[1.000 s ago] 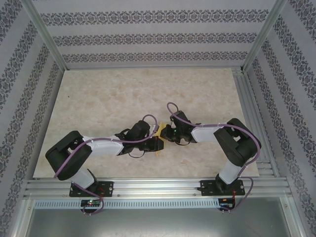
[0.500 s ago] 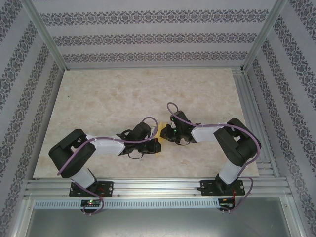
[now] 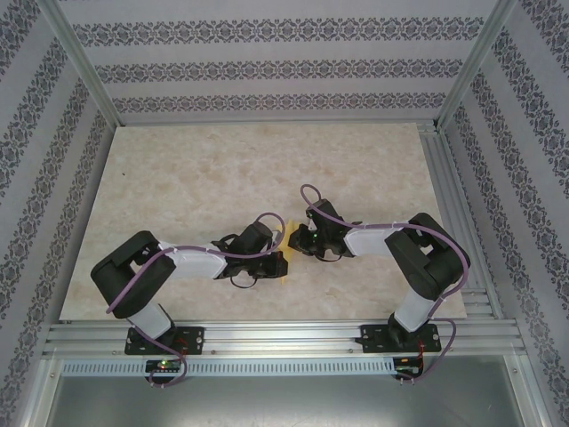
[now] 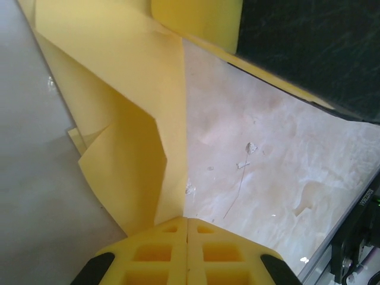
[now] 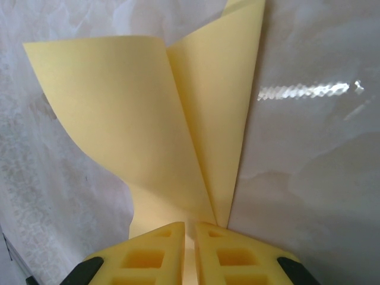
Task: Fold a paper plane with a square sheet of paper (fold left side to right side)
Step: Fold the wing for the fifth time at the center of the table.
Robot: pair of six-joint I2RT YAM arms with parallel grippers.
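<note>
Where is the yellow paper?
Top view: the folded yellow paper is centrally near the front edge of the table, under the left jaws and right jaws.

The paper plane (image 4: pixel 136 119) lies on the table (image 3: pixel 222 169), nearer its near edge, between both arms. The left end effector (image 4: pixel 187 222) is over its near-left part. The right end effector (image 5: pixel 190 225) reaches over it from the right, slightly farther back.

Mid-table the left claw (image 4: pixel 187 222) and right claw (image 5: pixel 190 227) crowd the paper plane (image 4: pixel 133 119); the far tabletop (image 3: pixel 249 160) offers passing room.
</note>
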